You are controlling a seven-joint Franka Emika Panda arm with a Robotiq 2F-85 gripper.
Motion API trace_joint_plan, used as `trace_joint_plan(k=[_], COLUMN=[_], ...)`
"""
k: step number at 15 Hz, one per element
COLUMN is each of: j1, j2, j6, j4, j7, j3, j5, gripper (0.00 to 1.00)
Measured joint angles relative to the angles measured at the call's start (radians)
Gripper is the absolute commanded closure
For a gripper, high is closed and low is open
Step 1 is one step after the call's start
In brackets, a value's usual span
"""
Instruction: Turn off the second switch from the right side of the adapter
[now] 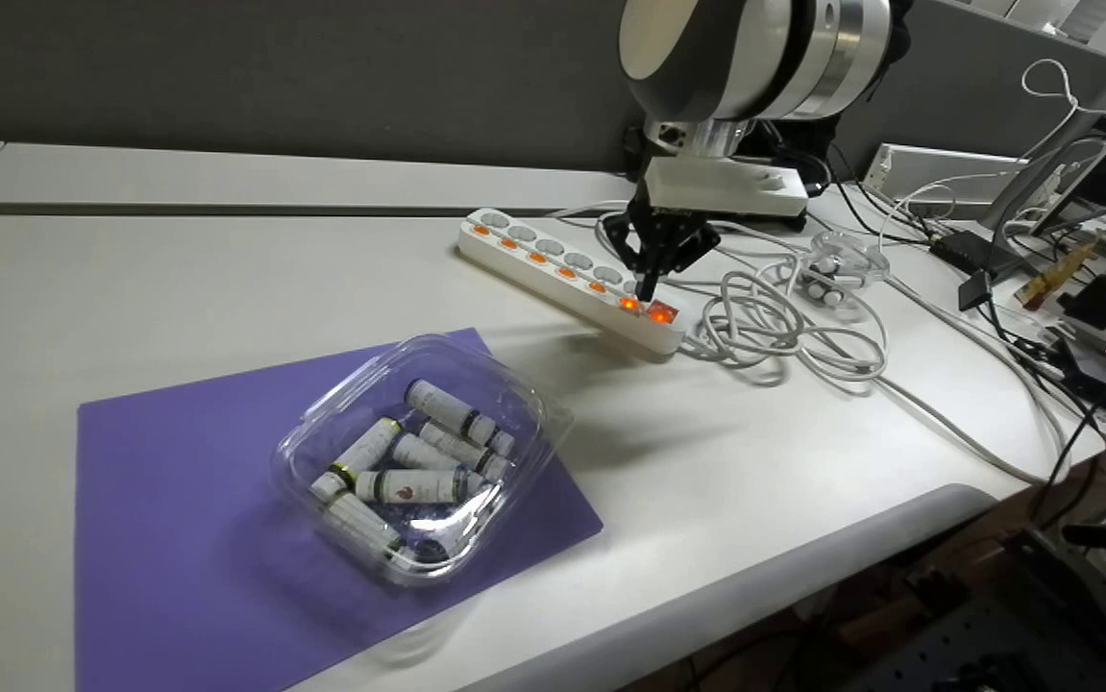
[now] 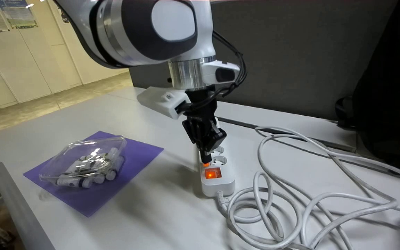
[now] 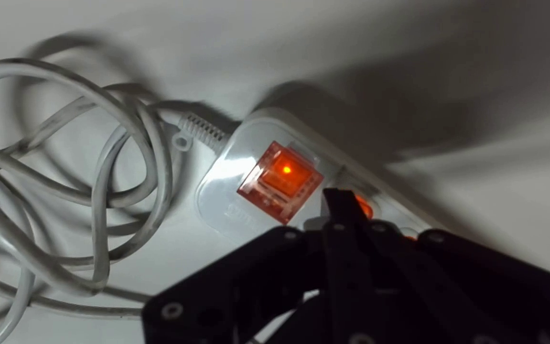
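The adapter (image 1: 553, 286), a white power strip, lies on the table and shows in all views. At its cord end sits a large square red switch (image 3: 286, 172), lit. Beside it is the second switch (image 1: 628, 305), small and glowing orange. It also shows in the wrist view (image 3: 364, 206), partly covered by the fingers, and in an exterior view (image 2: 205, 164), partly behind the fingertip. My gripper (image 3: 339, 191) is shut and empty and points down at the strip. Its tip (image 1: 646, 293) is right beside the second switch; whether it touches I cannot tell.
A coiled white cord (image 1: 754, 317) lies at the strip's switch end. A clear tray (image 1: 543, 408) with several white cylinders stands on a purple mat (image 1: 159, 481). A grey partition (image 1: 274, 86) stands behind. A small clear container (image 1: 846, 255) stands beyond the cord.
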Motion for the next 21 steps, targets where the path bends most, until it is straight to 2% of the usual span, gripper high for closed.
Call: trace_joint_plan(k=[15,21], j1=[-0.005,-0.033], j2=[0.023,0.030], j6=[0.032,0.027], j4=[-0.002,0.007], j7=[-0.065,-0.084], j3=[0.006,0.006], j5=[0.019,0.053], gripper=[1.00,1.00])
